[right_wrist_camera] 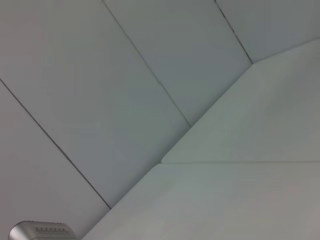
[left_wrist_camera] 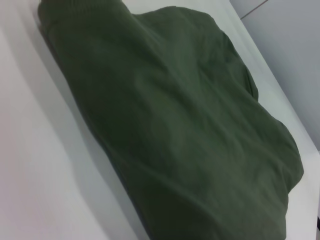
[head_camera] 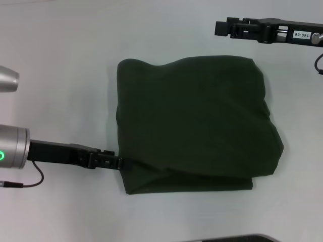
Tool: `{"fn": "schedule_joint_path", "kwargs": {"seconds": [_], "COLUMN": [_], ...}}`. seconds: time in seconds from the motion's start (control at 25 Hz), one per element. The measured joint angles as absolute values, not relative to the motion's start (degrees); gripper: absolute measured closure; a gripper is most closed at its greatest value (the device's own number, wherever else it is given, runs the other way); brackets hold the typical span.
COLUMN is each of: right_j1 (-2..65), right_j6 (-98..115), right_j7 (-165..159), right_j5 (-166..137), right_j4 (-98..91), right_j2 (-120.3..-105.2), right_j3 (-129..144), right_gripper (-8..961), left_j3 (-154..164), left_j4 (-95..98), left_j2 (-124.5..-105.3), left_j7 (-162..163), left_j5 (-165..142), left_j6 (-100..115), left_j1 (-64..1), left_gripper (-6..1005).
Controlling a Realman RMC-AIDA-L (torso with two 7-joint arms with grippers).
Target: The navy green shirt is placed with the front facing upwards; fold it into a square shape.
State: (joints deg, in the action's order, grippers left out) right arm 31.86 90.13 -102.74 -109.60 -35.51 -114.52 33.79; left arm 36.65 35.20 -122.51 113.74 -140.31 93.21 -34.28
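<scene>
Dark olive-green cotton, the navy green shirt (head_camera: 194,123) lies folded into a rough, thick square on the pale grey-white bench (head_camera: 60,40), its plain side up with no lettering in sight. Its edges are uneven: the far edge ripples, and along the near edge a lower layer of cloth sticks out from under the top fold.

From the robot's left, the black left end effector (head_camera: 117,162) reaches in low along the bench to the near-left corner of the shirt, where its tip touches the cloth or slips just beneath the edge; whether its fingers are spread or closed I cannot tell, as the fabric hides them. From the left wrist camera the shirt (left_wrist_camera: 175,125) fills most of the view as a smooth mound with a ribbed hem at one corner, lying on the bench (left_wrist_camera: 35,165).

Beyond the shirt's far-right corner, the black right end effector (head_camera: 222,27) hovers apart from the cloth, holding nothing; its finger spread cannot be judged. The right wrist camera shows bare bench (right_wrist_camera: 235,200), grey panelled wall (right_wrist_camera: 100,100) and a rounded silver metal object at the bottom-left corner.
</scene>
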Motion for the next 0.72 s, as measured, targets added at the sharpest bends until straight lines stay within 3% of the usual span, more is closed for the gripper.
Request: {"fn": "schedule_joint_path", "kwargs": {"seconds": [0.72], "right_j1": [32.0], "right_j6": [90.2], "right_j7": [-102.7], "right_j5": [-109.6], "right_j4": [-35.5], "right_j2": [-114.52], "right_j3": [33.7], "right_gripper": [59], "left_j3": [36.6], "left_j4": [33.8], "left_j2": [-122.89], "left_j7": [113.7], "left_j5": [-140.3], "left_j6": [92.4], "left_j1": [-35.5], "left_gripper": [217]}}
